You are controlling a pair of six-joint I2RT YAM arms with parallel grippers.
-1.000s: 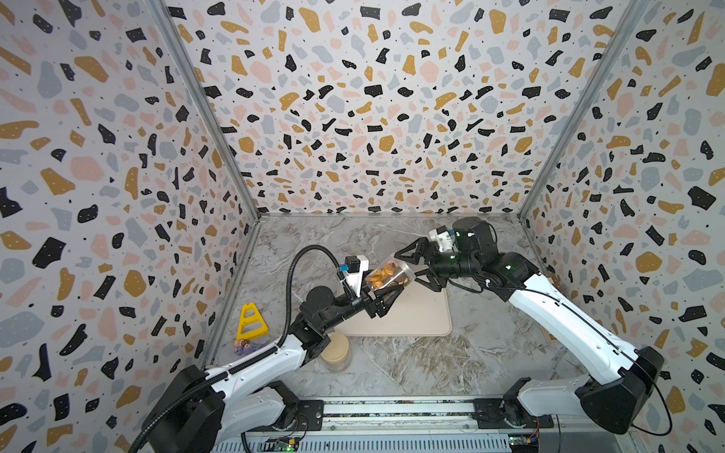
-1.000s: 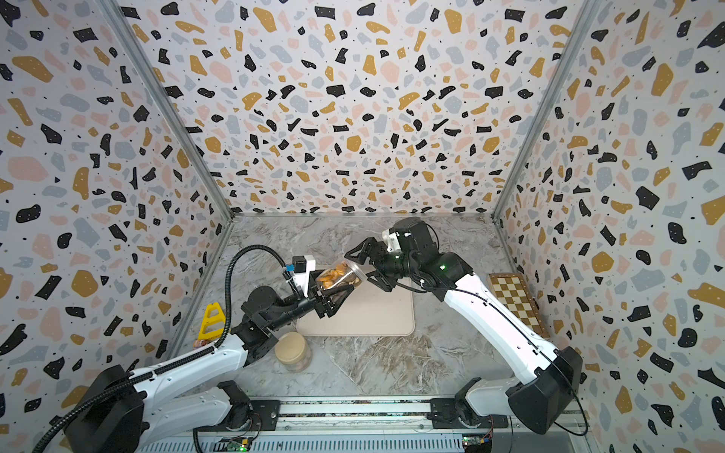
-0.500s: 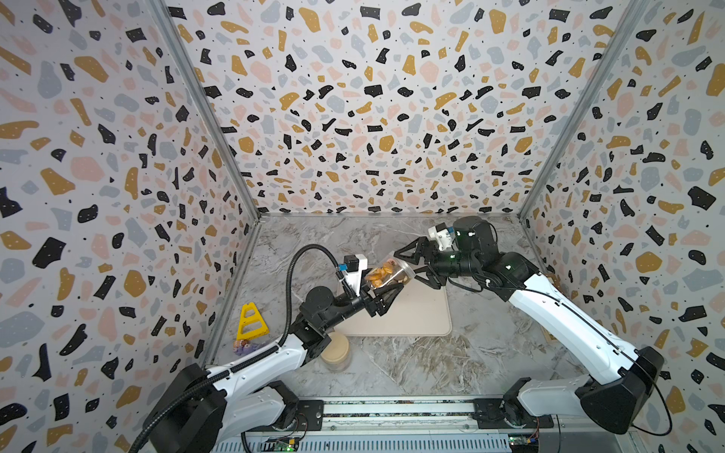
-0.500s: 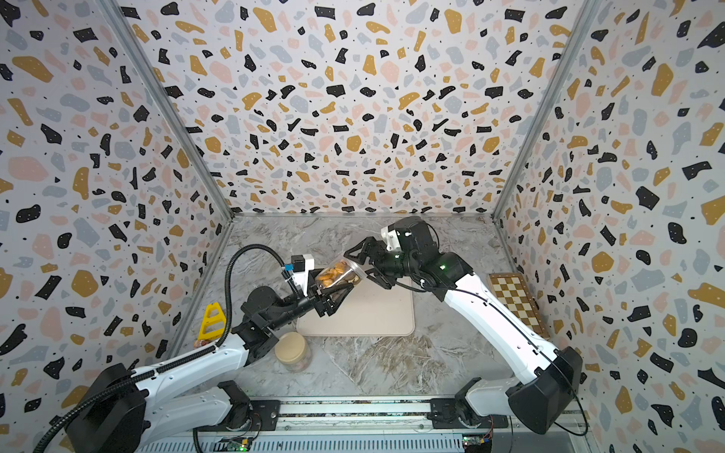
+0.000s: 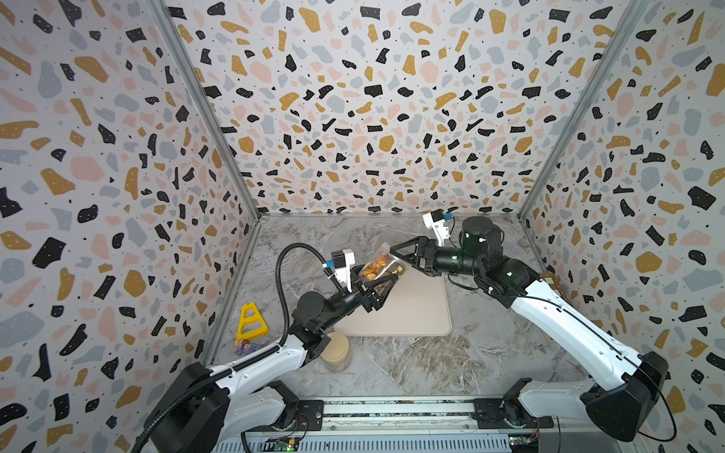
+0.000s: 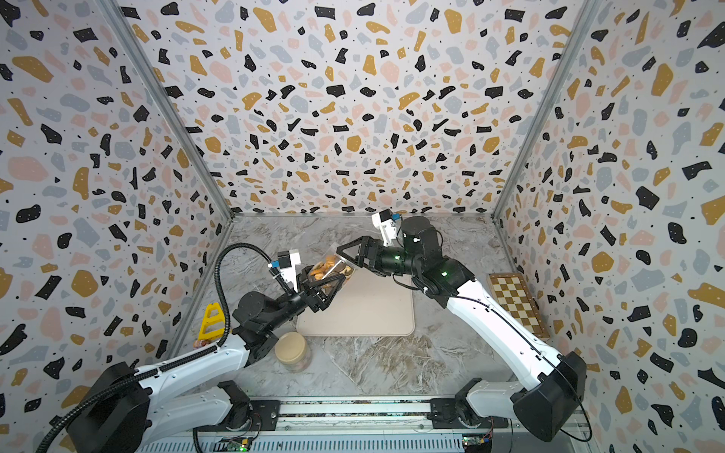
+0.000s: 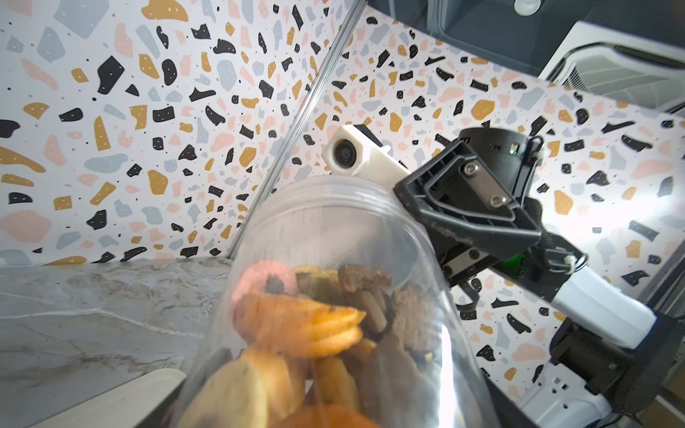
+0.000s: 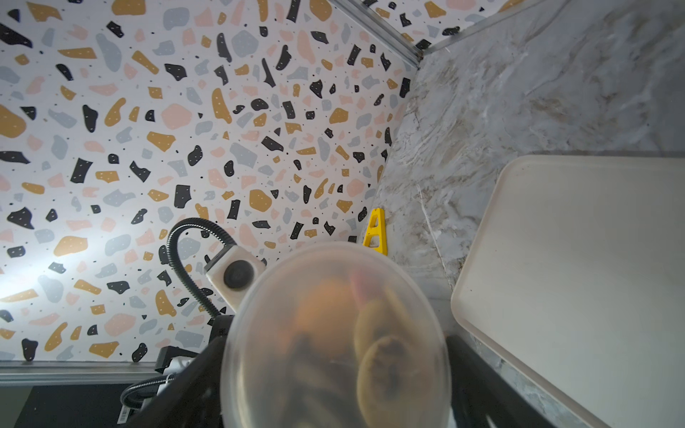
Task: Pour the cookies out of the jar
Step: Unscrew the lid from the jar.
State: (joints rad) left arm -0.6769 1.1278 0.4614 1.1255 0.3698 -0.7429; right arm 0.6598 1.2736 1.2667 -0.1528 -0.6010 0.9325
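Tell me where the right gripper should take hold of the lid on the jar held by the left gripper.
Grip the lid by its round rim, jaws across its width, coming straight along the axis of the jar from the lid end. The left gripper clamps the tilted body, so only that end, facing the right gripper, is free.

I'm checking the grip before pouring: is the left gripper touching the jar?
Touching. In both top views the left gripper clamps the clear jar, with a finger on each side of its body, holding it tilted.
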